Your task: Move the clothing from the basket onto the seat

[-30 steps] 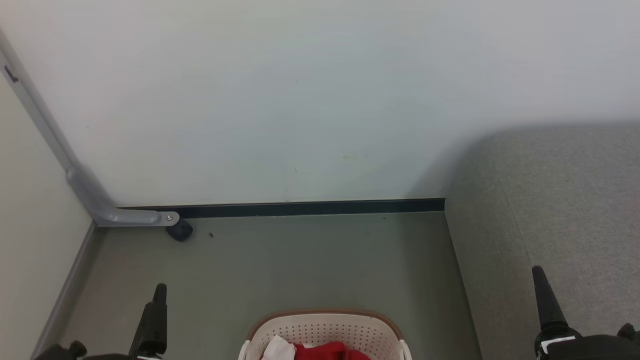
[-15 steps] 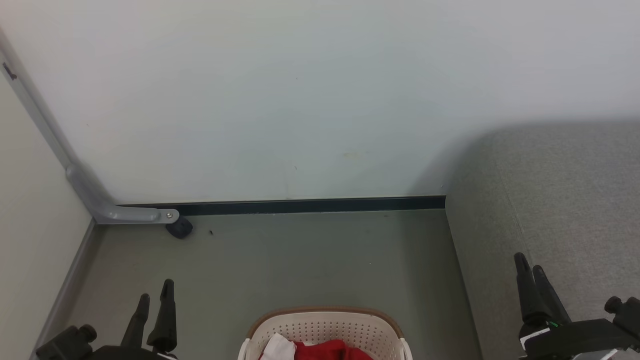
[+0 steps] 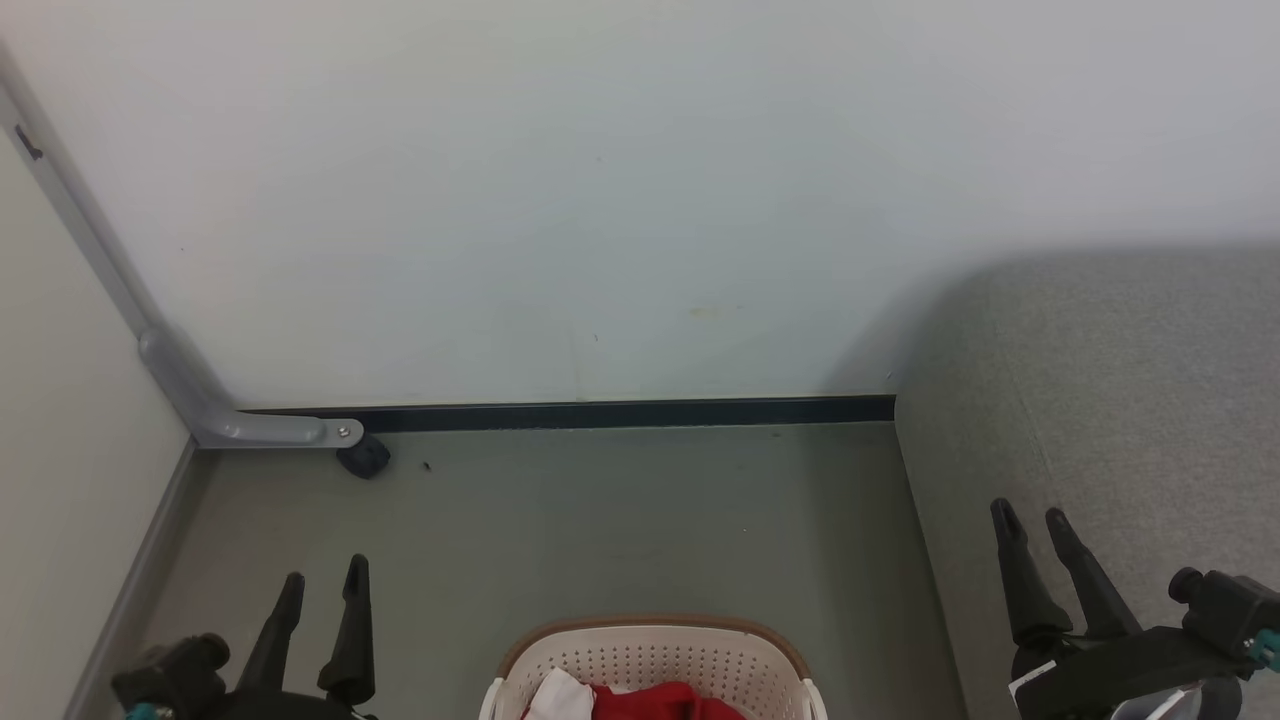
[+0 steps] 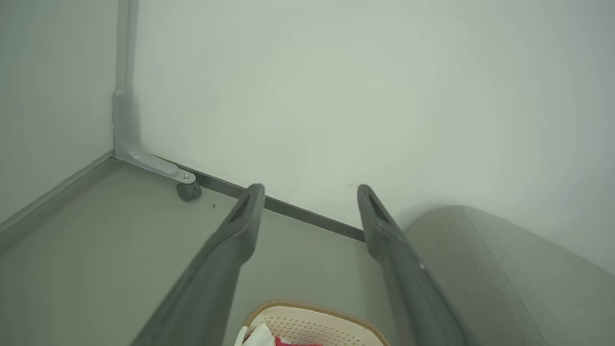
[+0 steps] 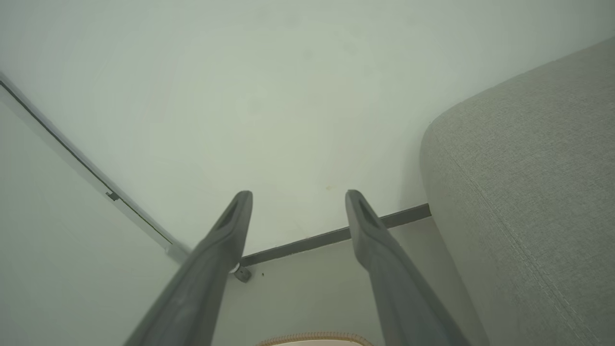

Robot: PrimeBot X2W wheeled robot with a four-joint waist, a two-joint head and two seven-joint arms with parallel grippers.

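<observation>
The cream basket [image 3: 655, 662] with a brown rim stands on the floor at the bottom middle of the head view. Red and white clothing [image 3: 640, 702] lies inside it, mostly cut off by the frame edge. The grey seat [image 3: 1130, 400] fills the right side. My left gripper [image 3: 324, 577] hangs open over the floor, left of the basket, with nothing between its fingers. My right gripper [image 3: 1031, 515] is open and empty over the seat's left edge. The left wrist view shows the basket [image 4: 312, 322], a bit of clothing [image 4: 262, 336] and the seat [image 4: 504, 278]. The right wrist view shows the seat [image 5: 538, 192] and basket rim [image 5: 314, 338].
A pale wall [image 3: 600, 200] with a dark baseboard [image 3: 620, 413] closes the space behind the basket. A grey bracket [image 3: 230, 425] with a small black wheel [image 3: 362, 458] sits in the left corner. A side wall [image 3: 60, 450] runs along the left.
Both grippers have turned about their own axes, so both fingers of each now show spread apart. The right gripper has shifted left and a little up. The basket and clothing lie as before.
</observation>
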